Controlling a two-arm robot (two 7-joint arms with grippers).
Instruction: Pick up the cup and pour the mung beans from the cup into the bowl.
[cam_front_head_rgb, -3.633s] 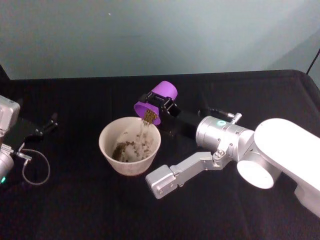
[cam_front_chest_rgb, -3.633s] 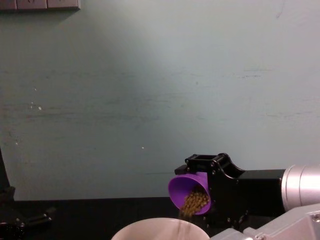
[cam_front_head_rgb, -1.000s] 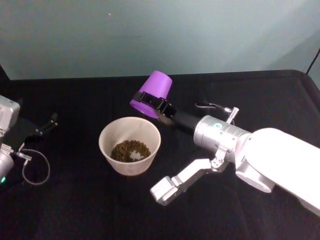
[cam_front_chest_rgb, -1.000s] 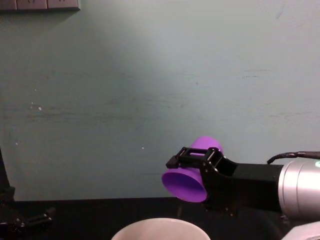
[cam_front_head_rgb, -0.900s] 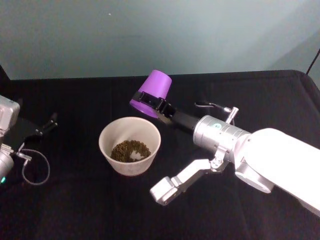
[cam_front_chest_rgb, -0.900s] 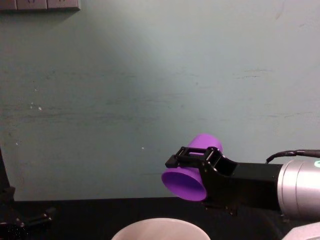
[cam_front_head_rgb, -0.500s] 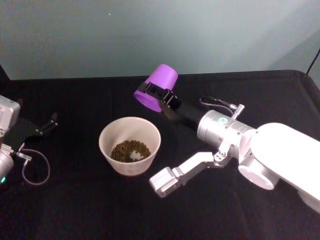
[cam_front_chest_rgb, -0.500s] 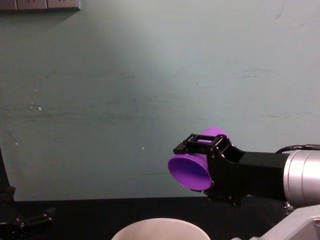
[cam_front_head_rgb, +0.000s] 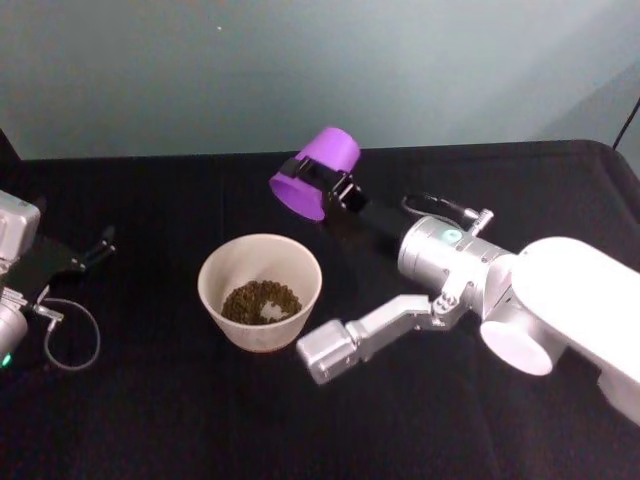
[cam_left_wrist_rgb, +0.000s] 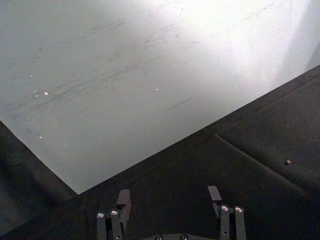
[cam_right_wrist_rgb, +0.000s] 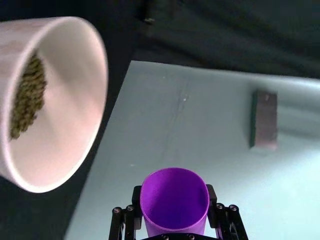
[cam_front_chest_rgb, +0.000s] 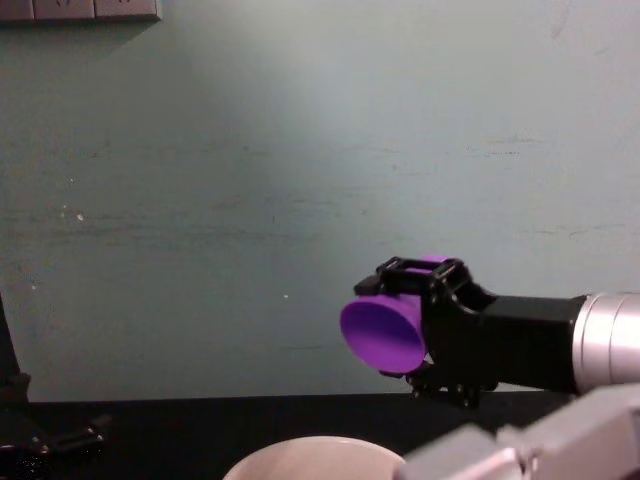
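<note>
Cup, seemingly empty, beyond bowl

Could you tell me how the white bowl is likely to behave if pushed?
The bowl tapers to a narrower base, so a push near its rim might tip it. The mung beans lying low inside probably steady it somewhat.

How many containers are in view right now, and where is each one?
2. The white bowl stands on the black table, holding mung beans. The purple cup is tipped sideways in the right gripper, in the air beyond the bowl.
</note>
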